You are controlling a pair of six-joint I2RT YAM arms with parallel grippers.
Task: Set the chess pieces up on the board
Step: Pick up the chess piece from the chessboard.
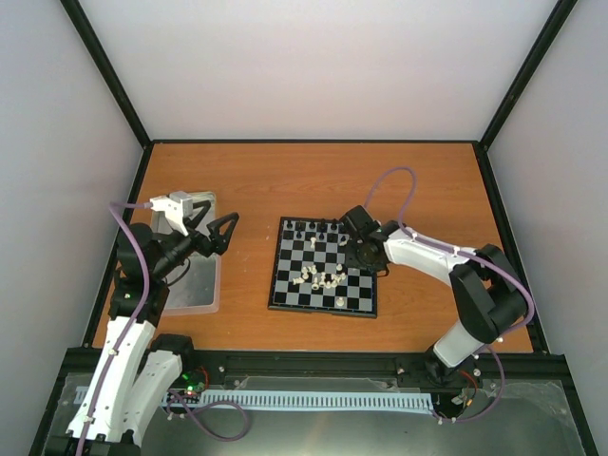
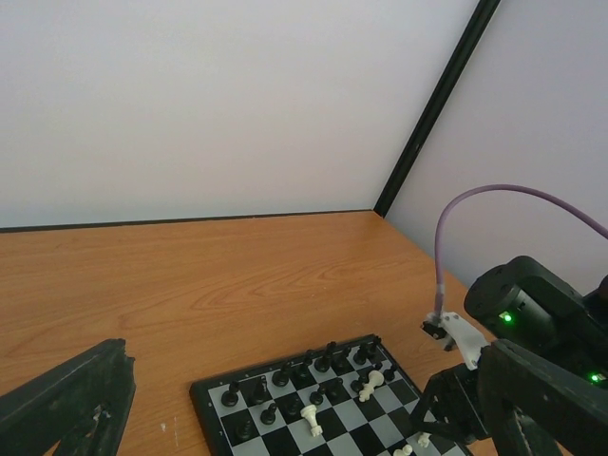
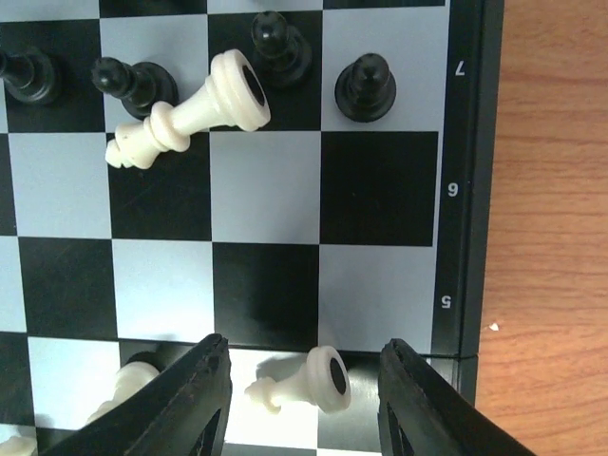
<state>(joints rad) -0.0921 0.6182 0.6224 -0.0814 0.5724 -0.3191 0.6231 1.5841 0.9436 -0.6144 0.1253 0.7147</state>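
The orange worktop [image 1: 313, 180] carries a shiny tray [image 1: 201, 302] at 9 o'clock from the board [image 1: 290, 285], which has black and pale squares and lies mid-worktop. The left tool [image 1: 231, 234] hangs spread wide by the tray's 2 o'clock corner. The right tool [image 3: 306, 347] stands spread over the board's 3 o'clock side, straddling a toppled cream pawn [image 3: 309, 380]. In the wrist view the pawn's head points to 9 o'clock. A bigger cream piece [image 3: 190, 119] lies at 11 o'clock from it, head toward 8, crowded by upright black pawns [image 3: 366, 87].

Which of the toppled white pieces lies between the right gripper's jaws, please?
The smaller white piece, toppled between the open jaws of the right gripper; the larger white piece lies farther away, beside the black pawns.
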